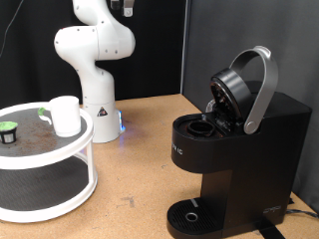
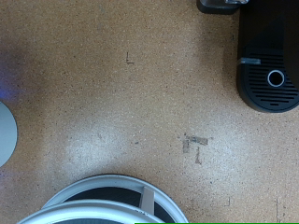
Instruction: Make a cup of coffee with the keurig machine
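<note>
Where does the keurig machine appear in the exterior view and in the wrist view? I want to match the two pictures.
Exterior view: the keurig machine stands at the exterior view's right, with its lid raised.
Wrist view: it shows from above near the picture's edge, with the round drip tray visible.
Shared landmark: the round white two-tier stand, whose rim also shows in the wrist view. The gripper shows partly at the exterior view's top edge.

Even, bright overhead light; soft shadows; both views sharp; dark backdrop in the exterior view.
</note>
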Motion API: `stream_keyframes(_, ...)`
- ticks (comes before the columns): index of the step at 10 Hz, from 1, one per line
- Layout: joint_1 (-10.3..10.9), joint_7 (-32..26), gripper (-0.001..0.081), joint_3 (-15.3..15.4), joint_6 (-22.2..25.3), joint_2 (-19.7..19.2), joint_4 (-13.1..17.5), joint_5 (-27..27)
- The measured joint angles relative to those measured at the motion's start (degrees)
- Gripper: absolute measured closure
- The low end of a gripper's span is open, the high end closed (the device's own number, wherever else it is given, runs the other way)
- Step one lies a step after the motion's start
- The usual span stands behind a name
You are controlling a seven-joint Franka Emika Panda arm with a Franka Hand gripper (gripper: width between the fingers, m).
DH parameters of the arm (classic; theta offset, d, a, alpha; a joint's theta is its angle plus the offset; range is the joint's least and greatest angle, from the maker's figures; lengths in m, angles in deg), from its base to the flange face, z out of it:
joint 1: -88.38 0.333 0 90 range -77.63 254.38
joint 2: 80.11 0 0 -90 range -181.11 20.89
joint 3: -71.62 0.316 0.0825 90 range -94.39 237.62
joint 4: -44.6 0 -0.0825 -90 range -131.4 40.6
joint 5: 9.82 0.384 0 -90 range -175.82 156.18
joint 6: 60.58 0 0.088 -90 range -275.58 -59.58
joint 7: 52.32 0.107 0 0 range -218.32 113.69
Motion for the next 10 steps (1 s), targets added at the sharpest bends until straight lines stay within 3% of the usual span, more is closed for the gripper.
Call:
stream_keyframes(2,-0.6,-1.2,0.0006,-1.5,-1.0,0.5,-0.1,0.0)
stream_keyframes(4,-1.7,-5.2,0.0006,-4.9,0.1,1.3,-0.1,-2.6)
stream_keyframes(7,-2.0,-6.9,0.0006,-6.1,0.1,1.4,-0.2,-3.1)
stream_keyframes(10,-2.9,-13.9,0.0006,-11.8,-0.1,1.8,-0.2,-6.0)
